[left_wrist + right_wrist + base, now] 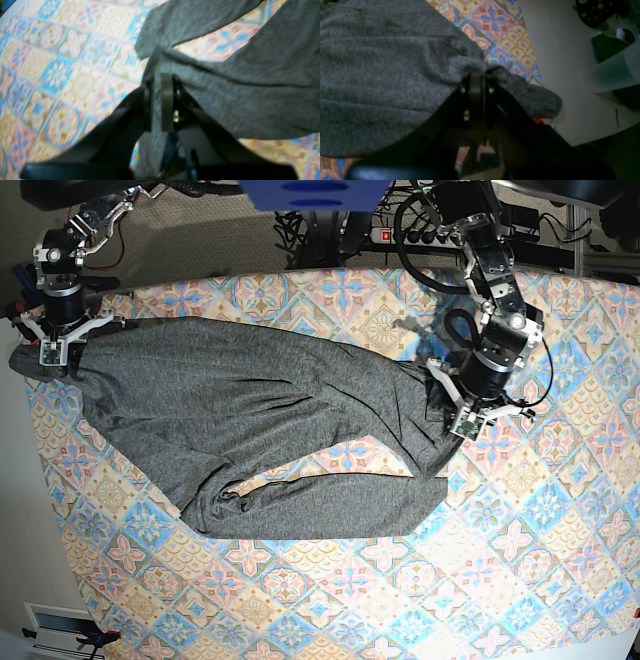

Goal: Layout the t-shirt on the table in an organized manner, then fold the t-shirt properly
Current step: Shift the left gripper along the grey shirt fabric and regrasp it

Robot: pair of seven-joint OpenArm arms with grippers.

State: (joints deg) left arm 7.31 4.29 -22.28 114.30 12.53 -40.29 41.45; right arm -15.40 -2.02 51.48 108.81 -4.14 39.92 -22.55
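The dark-grey t-shirt [260, 410] lies stretched and rumpled across the table [500, 560], running from the far left edge toward the middle right. My left gripper [440, 405] sits at the shirt's right end. In the left wrist view the left gripper [157, 79] is nearly shut above the t-shirt [250, 100], with grey fabric lying beneath the two fingers [167, 100]. My right gripper [48, 358] is at the shirt's left end, by the table's edge. The right wrist view shows the right gripper [476, 80] shut on a bunched corner of the t-shirt [382, 75].
The table's left edge [532, 72] lies right beside the right gripper, with pale floor [557, 50] beyond it. A translucent container [612, 72] and green objects stand off the table there. Cables and a power strip [400, 235] lie behind the table's far edge.
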